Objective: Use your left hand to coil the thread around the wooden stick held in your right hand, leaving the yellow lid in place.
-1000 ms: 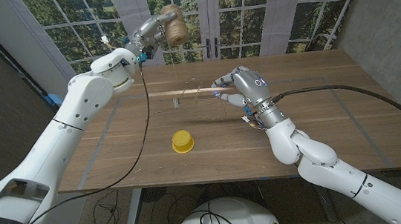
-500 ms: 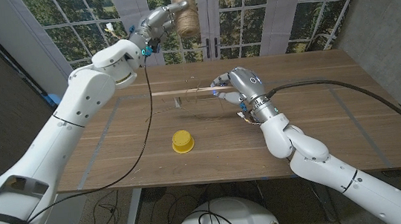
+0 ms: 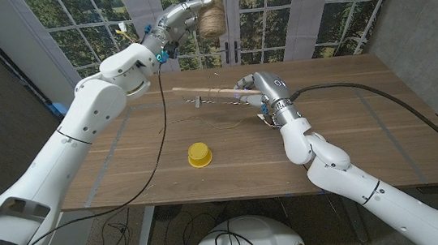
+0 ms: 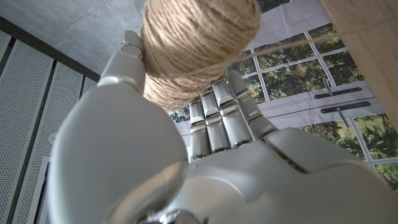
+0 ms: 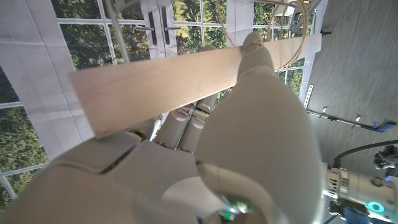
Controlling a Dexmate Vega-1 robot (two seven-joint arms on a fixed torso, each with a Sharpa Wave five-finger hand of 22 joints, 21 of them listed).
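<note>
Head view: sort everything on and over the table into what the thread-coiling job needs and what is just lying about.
Belongs to the job:
- spool of thread, held up by the left hand
- wooden stick, held by the right hand

Just lying about:
- yellow lid, to be left in place
- small metal piece above the table
- black cable

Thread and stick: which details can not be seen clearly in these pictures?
- Head view: thread from the spool to the stick is too thin to follow.
- Right wrist view: the right hand covers part of the stick.
- Left wrist view: the left hand hides the spool's lower part.
</note>
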